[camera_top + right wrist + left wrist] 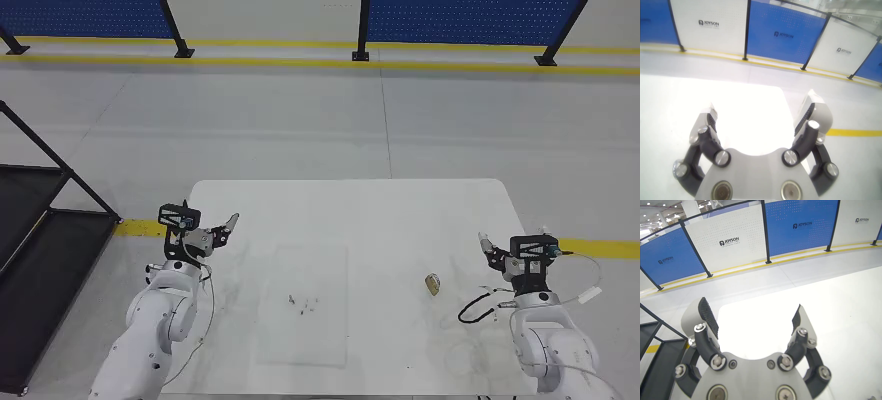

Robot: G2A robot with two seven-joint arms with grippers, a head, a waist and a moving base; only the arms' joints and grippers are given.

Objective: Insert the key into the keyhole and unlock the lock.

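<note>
A small brass-coloured lock (433, 284) lies on the white table (360, 210), right of centre. Small dark keys (303, 302) lie near the table's middle, on a faint clear mat (303, 340). My left gripper (222, 228) hovers over the table's left edge, well left of the keys; in the left wrist view it (751, 309) is open with nothing between its fingers. My right gripper (490, 248) is near the right edge, a little right of the lock; in the right wrist view it (762, 109) is open and holds nothing.
A black metal rack (40, 240) stands on the floor left of the table. Black cable (480, 305) loops on the table beside the right arm. Blue and white fence panels (300, 15) stand far behind, past yellow floor lines.
</note>
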